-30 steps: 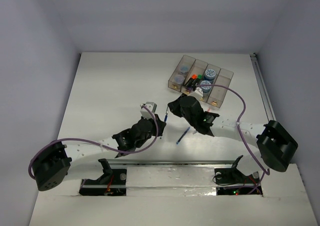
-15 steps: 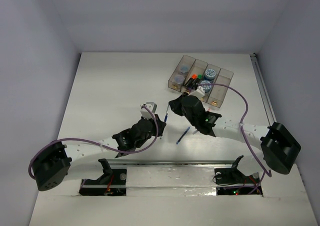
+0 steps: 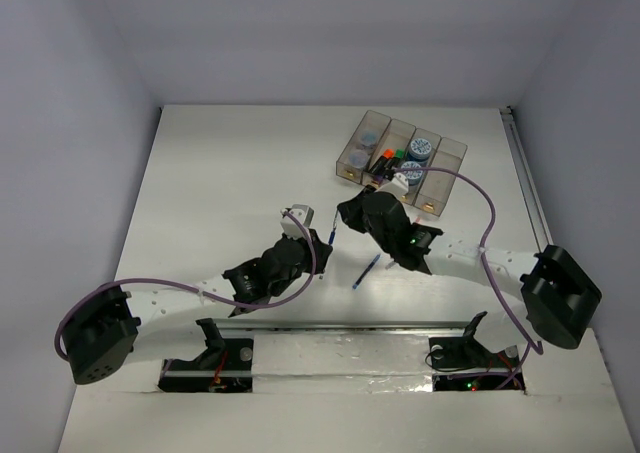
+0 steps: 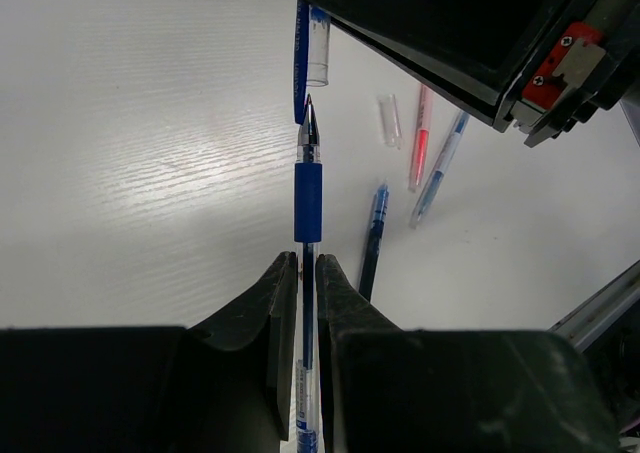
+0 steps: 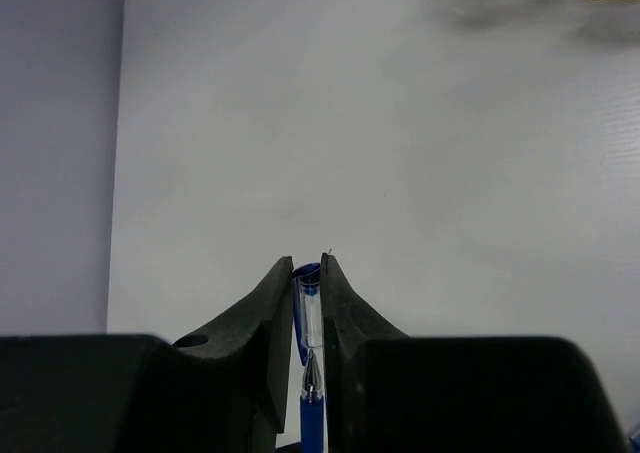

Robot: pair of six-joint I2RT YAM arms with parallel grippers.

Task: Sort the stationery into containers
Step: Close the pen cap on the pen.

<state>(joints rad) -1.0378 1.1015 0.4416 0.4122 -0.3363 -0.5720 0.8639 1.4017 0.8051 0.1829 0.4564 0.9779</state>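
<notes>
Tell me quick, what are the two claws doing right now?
The left claw is shut on the blue pen.
The right claw is shut on the pen cap.

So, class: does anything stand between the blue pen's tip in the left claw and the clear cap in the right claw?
Nothing visible does. The blue plastic pen in the left claw points its bare tip at the open end of the clear blue-clipped cap in the right claw, just short of it.
</notes>
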